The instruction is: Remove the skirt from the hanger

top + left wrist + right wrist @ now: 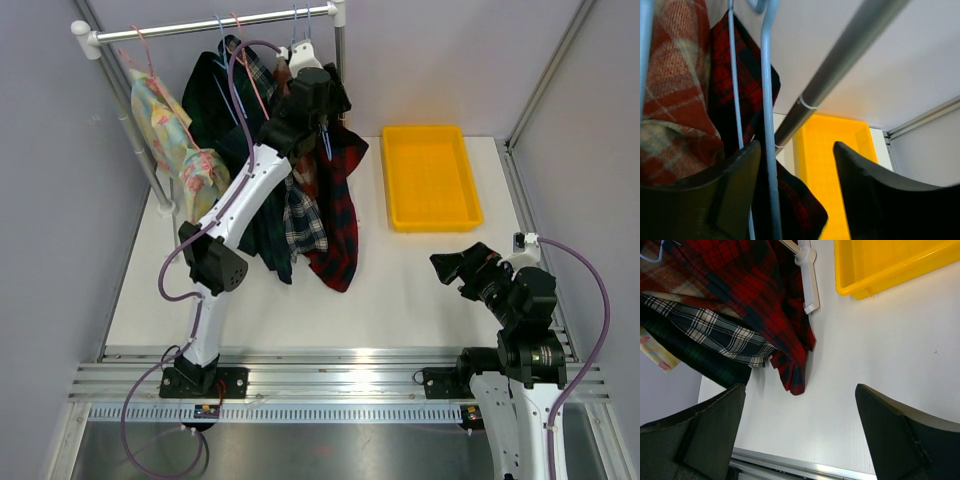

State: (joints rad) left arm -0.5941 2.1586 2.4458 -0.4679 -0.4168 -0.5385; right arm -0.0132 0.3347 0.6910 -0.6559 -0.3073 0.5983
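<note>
One red plaid skirt (338, 215) is hung on a blue hanger (769, 90) from the rail (215, 22) above the left half of the worktop's (400, 290) far edge. The left claw (797, 150) is closing with the hanger wire between its fingers. The right claw (800, 390) is held open near the front right corner, short of a yellow tray (436, 130).

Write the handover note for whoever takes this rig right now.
Left end effector: closing, up at the rail, a blue hanger wire between its fingers, not clamped.
Right end effector: open, empty, well above the table.
Red plaid skirt hangs on the rail among other garments.
Done: approach only.
To do: grip, free the skirt from its hanger.
</note>
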